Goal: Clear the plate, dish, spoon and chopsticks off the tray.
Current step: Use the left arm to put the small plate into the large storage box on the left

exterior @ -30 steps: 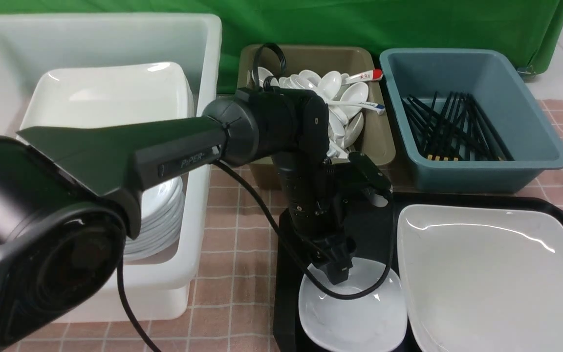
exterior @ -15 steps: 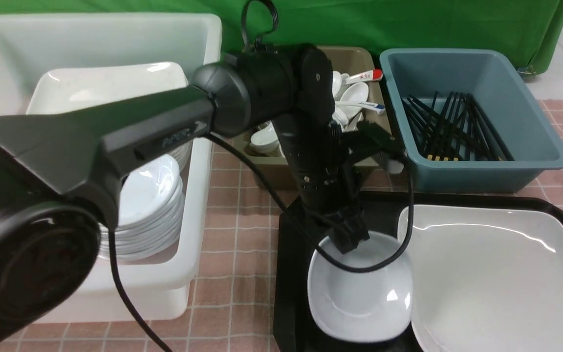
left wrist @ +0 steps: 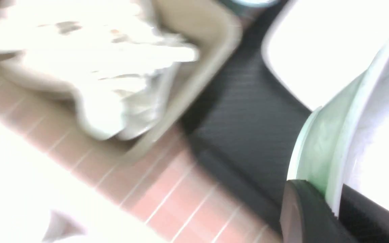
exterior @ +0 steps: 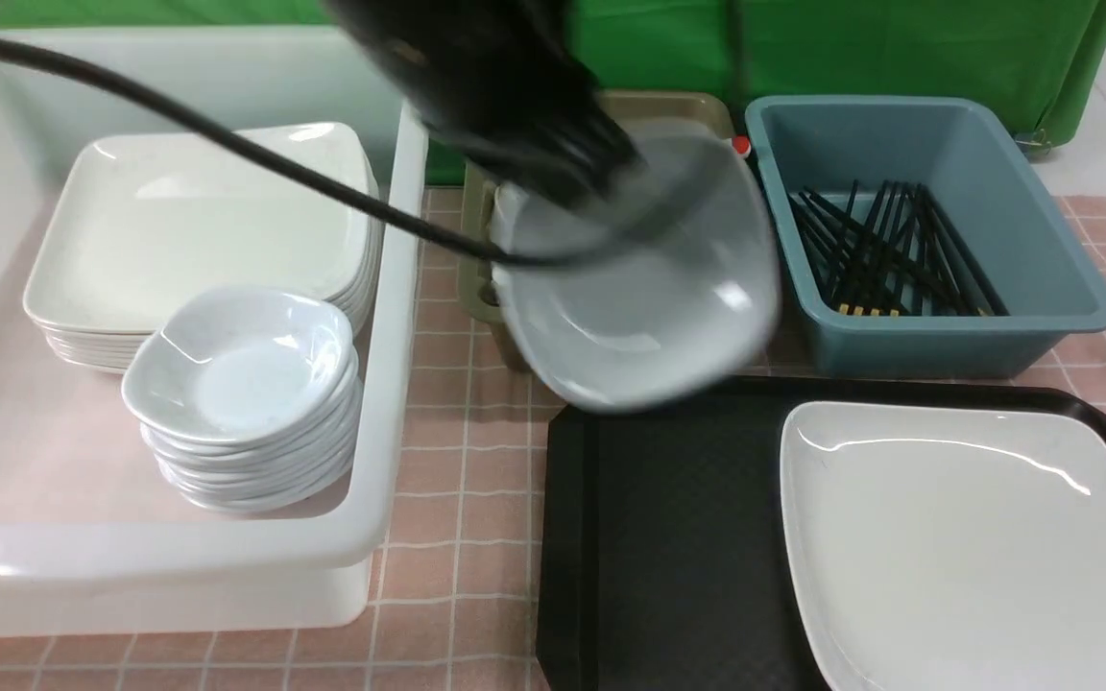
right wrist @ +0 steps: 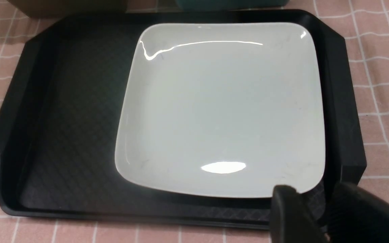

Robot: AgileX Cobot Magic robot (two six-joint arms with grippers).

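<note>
1. Big black rectangular plastic tray (right wrist: 69,128), with cut corners, a raised rim and a diamond-textured floor. It lies flat.
2. Large white glossy rounded-square shallow plate (right wrist: 221,108). It lies flat on the tray, set toward one short end and close to that rim.
3. Dark right gripper (right wrist: 316,199). It hangs over one long rim of the tray, beside a corner of the plate. Its fingers are apart with nothing between them.
4. Pink checked cloth (right wrist: 377,84), under and around the tray.
5. Olive-brown bin (right wrist: 66,6) and teal bin (right wrist: 228,3), edges only. Both are just beyond the tray's opposite long rim.

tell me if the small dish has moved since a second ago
Yes. The dish, pinched by the left gripper, has risen off the tray and gone farther away, now hanging in front of the olive bin.
</note>
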